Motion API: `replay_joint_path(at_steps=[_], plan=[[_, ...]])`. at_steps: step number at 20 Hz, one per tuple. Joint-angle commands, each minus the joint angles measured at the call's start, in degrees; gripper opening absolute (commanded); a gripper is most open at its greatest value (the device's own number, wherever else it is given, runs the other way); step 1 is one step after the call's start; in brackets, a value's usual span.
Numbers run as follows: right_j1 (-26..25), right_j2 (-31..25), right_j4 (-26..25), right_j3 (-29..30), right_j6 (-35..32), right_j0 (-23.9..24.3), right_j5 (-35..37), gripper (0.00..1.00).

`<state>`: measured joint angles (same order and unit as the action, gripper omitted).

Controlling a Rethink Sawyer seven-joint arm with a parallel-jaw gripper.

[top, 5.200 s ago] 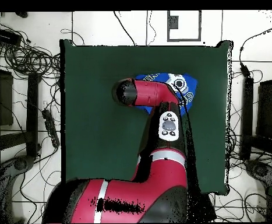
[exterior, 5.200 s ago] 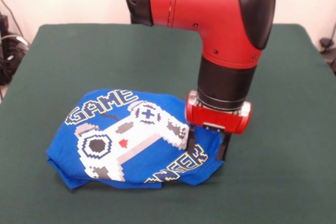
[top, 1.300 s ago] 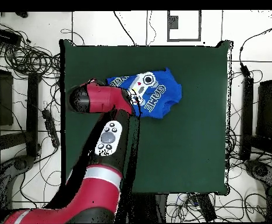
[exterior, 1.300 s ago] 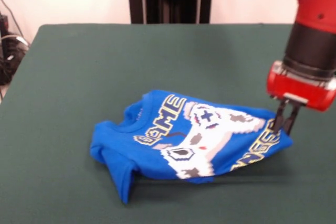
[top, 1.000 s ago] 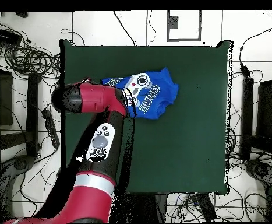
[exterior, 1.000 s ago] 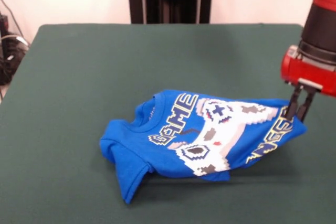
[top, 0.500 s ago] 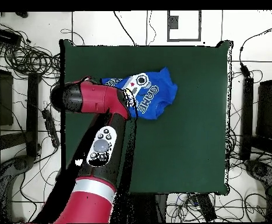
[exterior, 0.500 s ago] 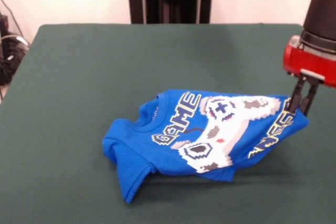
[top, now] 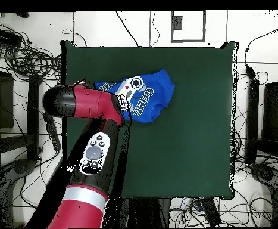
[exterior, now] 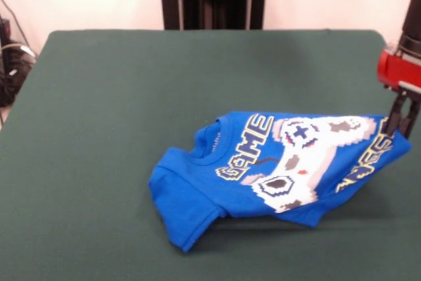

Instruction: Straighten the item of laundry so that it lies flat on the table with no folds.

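Green felt surface (exterior: 118, 97) carries one blue T-shirt (exterior: 263, 169), crumpled, its left sleeve folded under. One hand (exterior: 401, 120) at far right is clamped on its hem.

I see the T-shirt (exterior: 276, 166) as soft, matt knit cloth, its print a flatter, slightly smoother white-grey layer on the blue. The table (exterior: 131, 83) wears a dull green, felt-like cover with no shine. The arm (top: 90, 119) shows glossy red and black shells, plastic I think. At the right edge the gripper (exterior: 401, 123) has dark matt fingers under a glossy red housing; their material I can't judge.
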<state>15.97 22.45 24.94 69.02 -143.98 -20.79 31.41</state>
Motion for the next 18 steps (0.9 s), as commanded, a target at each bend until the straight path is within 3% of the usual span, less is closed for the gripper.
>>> replay_joint_path(at_steps=[1,14,18], plan=[[-2.4,-2.3,5.0,5.2,-21.0,-3.0,7.9,0.00],[-2.7,-3.1,6.4,5.5,-24.2,-3.5,6.8,0.00],[-3.2,-1.7,7.7,4.8,-28.2,-4.8,8.7,0.00]])
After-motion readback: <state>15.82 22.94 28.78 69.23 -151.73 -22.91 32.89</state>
